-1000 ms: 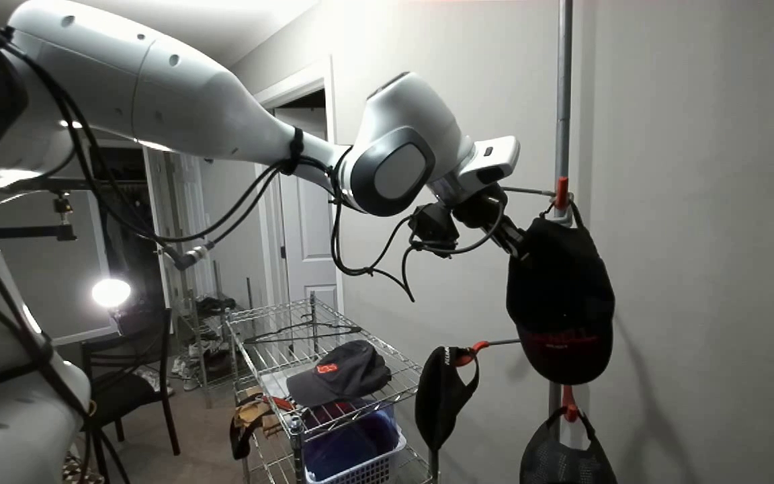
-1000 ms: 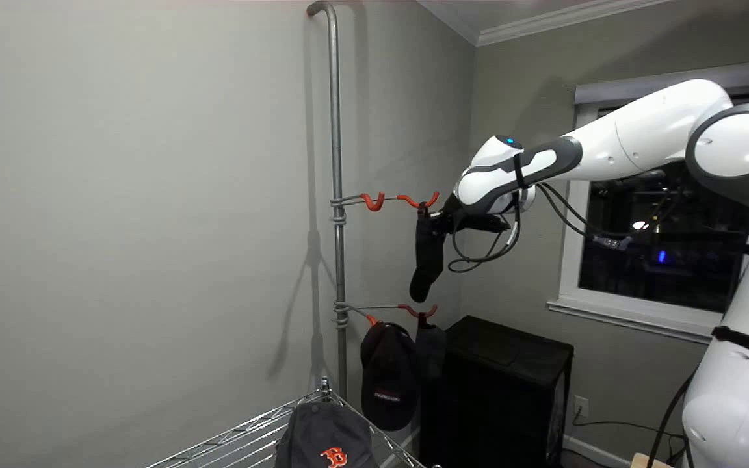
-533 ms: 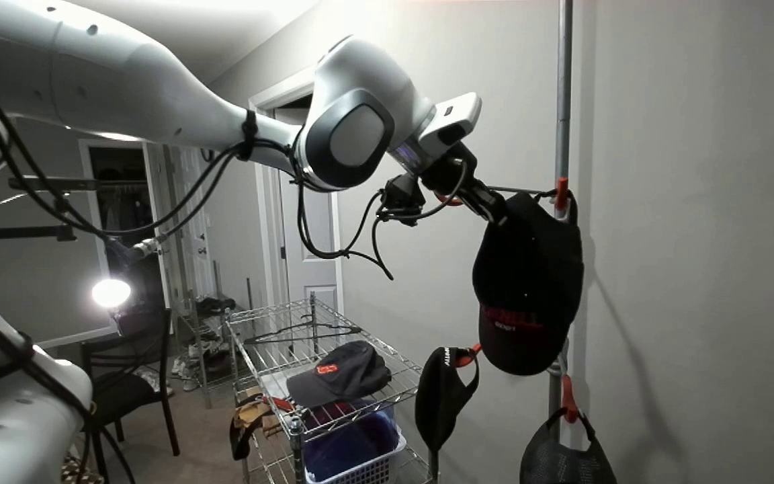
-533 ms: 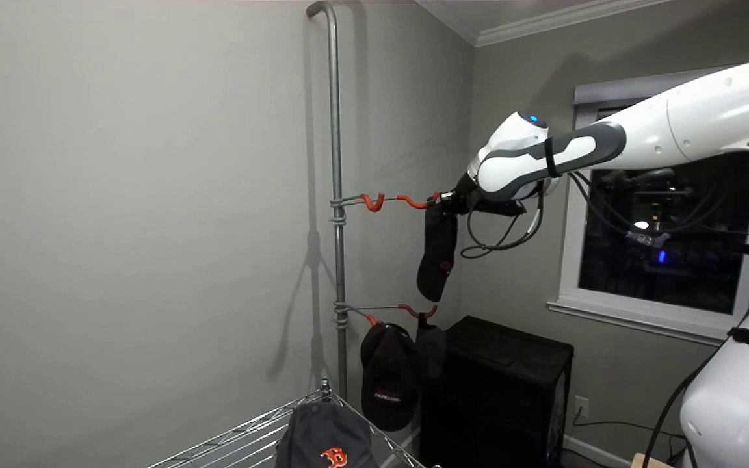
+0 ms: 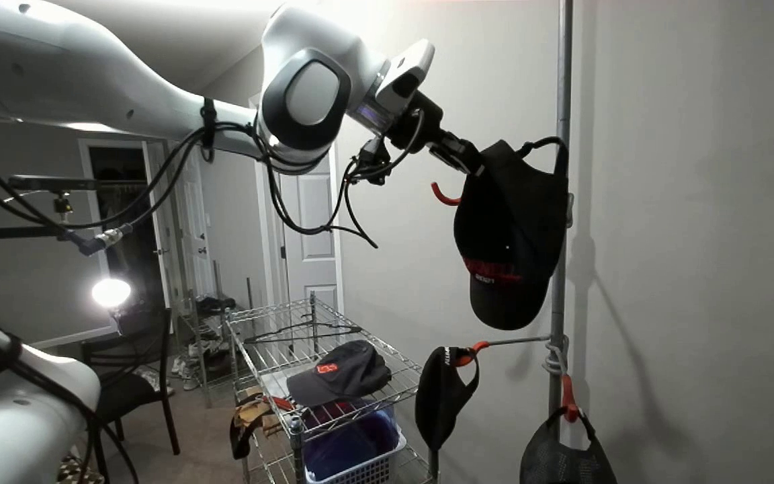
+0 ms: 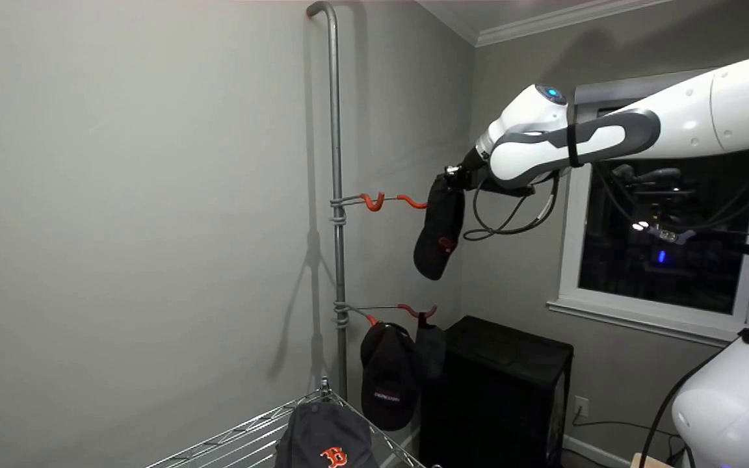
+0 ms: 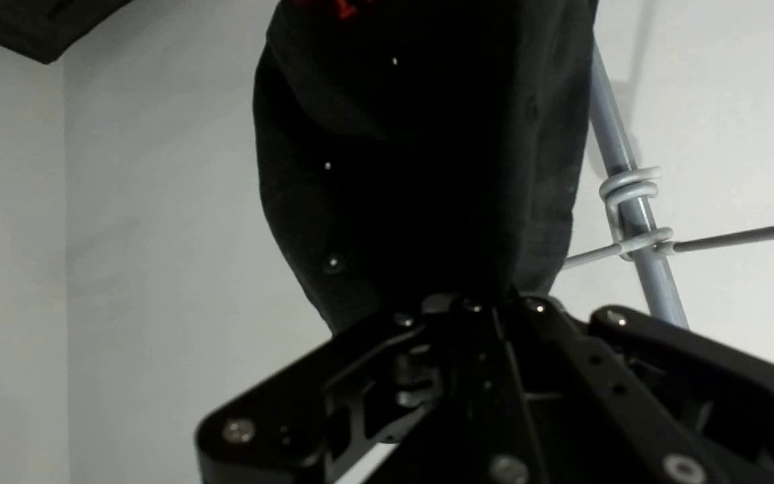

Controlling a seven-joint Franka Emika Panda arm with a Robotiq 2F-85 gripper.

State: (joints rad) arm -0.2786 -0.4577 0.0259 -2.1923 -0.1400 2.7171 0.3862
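A black cap (image 5: 514, 222) with red lettering hangs from my gripper (image 5: 479, 168), brim down. The fingers are shut on its upper edge, and its strap (image 5: 548, 142) loops free at the top. In an exterior view the cap (image 6: 441, 227) is seen edge-on, level with and covering the end of a red-tipped hook (image 6: 411, 202). From the wrist, the cap's dark crown (image 7: 420, 168) fills the middle, right against the gripper (image 7: 501, 302); the fingertips themselves are lost in the black cloth.
A metal pole (image 6: 335, 130) carries hooks with red (image 6: 372, 203) ends. Lower hooks hold a black cap (image 5: 444, 396), a mesh cap (image 5: 567, 450) and others. A grey cap (image 5: 340, 373) lies on a wire shelf (image 5: 273, 363). A black cabinet (image 6: 498, 390) stands beneath the arm.
The gripper has risen and drawn back from the pole with the black cap. Its strap, earlier at the upper red hook, now sits above that hook's height. The other caps have stayed put.
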